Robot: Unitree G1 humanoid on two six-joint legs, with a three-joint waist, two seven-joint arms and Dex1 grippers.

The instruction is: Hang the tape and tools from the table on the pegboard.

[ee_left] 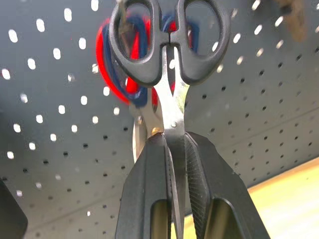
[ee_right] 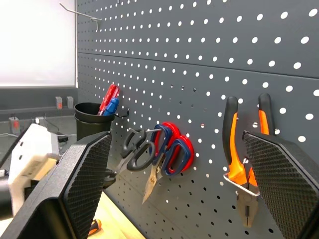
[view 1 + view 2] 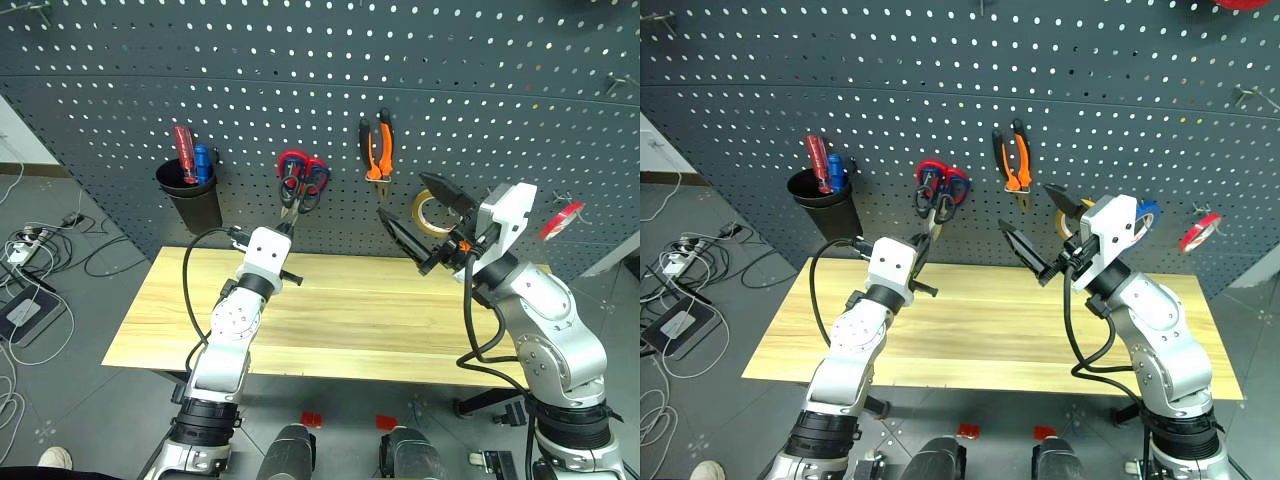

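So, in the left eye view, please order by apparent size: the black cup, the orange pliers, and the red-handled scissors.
1. The black cup looks largest.
2. The orange pliers and the red-handled scissors look about alike, so I do not rank them. All hang on the pegboard, so nearness hardly matters.

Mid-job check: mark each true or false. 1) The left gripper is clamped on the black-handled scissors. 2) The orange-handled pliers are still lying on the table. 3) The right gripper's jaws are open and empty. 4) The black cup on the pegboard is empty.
1) True: the left gripper is shut on the black-handled scissors, held up by the red-handled scissors.
2) False: the pliers hang on the pegboard.
3) True: the right gripper is open, nothing between its jaws.
4) False: the black cup holds a red screwdriver and a blue screwdriver.
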